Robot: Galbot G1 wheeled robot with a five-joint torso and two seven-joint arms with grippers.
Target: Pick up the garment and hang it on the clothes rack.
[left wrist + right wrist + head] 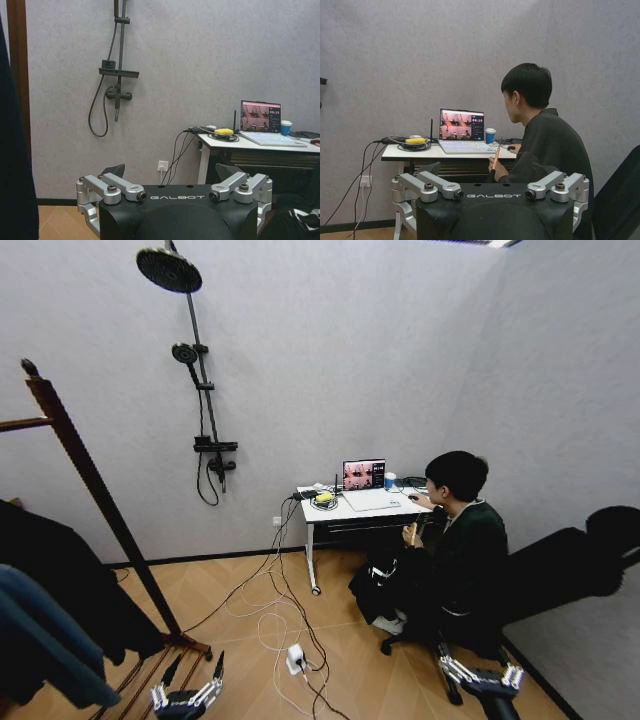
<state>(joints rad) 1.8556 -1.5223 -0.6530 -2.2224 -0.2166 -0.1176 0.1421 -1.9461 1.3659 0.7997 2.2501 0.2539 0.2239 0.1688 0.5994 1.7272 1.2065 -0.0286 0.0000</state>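
Both grippers, left gripper point(186, 698) and right gripper point(483, 678), hang low, spread wide, holding nothing. Black garment point(60, 585) hangs lengthwise downward at far left, beside the leaning clothes rack point(95, 490) post.

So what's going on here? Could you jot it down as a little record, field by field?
Rack: tall reddish-brown wooden clothes rack at the robot's left, leaning in the head view.
Garment: long plain black garment hanging at the rack, beside a blue one.
Left gripper: low near the rack's base, jaws open, holding nothing.
Right gripper: low at the right, jaws open, holding nothing.
Wall: black shower fitting with a round head.
Desk: small white desk with an open laptop.
Floor: loose cables across the wood.
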